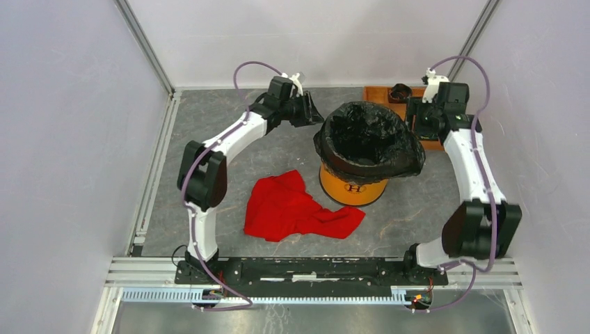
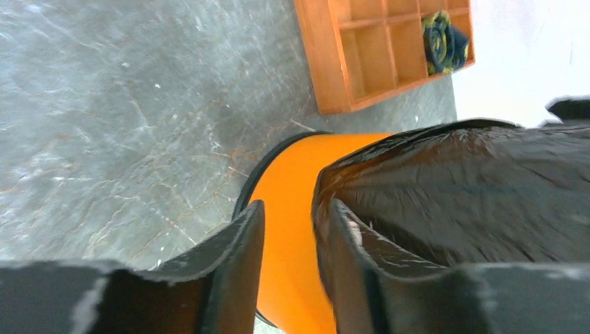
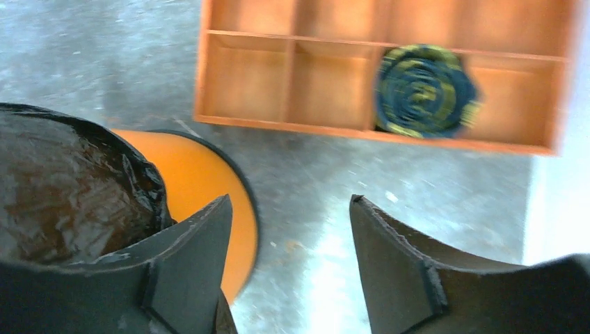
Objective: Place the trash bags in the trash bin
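- At centre frame, a crinkled glossy black plastic bag (image 1: 369,138) drapes over the rim of the orange cylindrical bin (image 1: 351,189).
- Left gripper (image 2: 296,205) narrowly parted, seemingly empty; right gripper (image 3: 290,202) wide, empty.

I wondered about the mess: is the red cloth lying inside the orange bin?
No, the red cloth lies on the table in front of the bin.

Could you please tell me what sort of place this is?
Probably a robot lab test cell: two arms bolted to a grey table, plain white walls boxing it in, and staged props: a trash bin lined with a trash bag, and a red cloth.
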You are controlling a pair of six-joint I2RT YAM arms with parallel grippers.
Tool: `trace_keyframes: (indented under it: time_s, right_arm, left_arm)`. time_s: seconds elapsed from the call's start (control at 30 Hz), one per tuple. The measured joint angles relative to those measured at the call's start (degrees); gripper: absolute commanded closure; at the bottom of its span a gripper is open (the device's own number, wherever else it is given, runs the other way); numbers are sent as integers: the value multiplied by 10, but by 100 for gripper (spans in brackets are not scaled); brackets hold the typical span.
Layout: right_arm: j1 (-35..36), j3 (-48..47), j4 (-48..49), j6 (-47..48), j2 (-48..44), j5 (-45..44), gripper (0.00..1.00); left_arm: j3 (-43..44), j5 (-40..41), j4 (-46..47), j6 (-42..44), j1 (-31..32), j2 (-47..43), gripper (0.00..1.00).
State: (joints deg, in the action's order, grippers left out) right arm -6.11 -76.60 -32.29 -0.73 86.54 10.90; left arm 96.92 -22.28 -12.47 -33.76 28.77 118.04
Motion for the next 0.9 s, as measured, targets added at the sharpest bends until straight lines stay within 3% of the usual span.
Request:
trace_keyframes:
  time_s: [0.13, 0.27, 0.4, 0.67, 0.77, 0.9]
  right_arm:
    - [0, 0, -35, -5, -102, -96, 15]
    - [0, 41, -9, -9, -249, -134, 2]
    - [0, 142, 35, -24, -366, -124, 2]
    - [0, 168, 45, -31, -297, -79, 4]
    - [0, 180, 70, -36, -292, -68, 17]
    - [-2, 182, 112, -44, -244, -53, 21]
  left_arm:
    - [-7, 39, -28, 10, -6, -70, 36]
    - [-44, 64, -37, 15, -9, -167, 26]
    - [-109, 57, -26, 14, -17, -246, 25]
    - [-254, -37, 63, -54, -25, -268, 32]
    - [-301, -65, 99, -87, -25, -265, 36]
    - [-335, -97, 153, -127, -25, -256, 37]
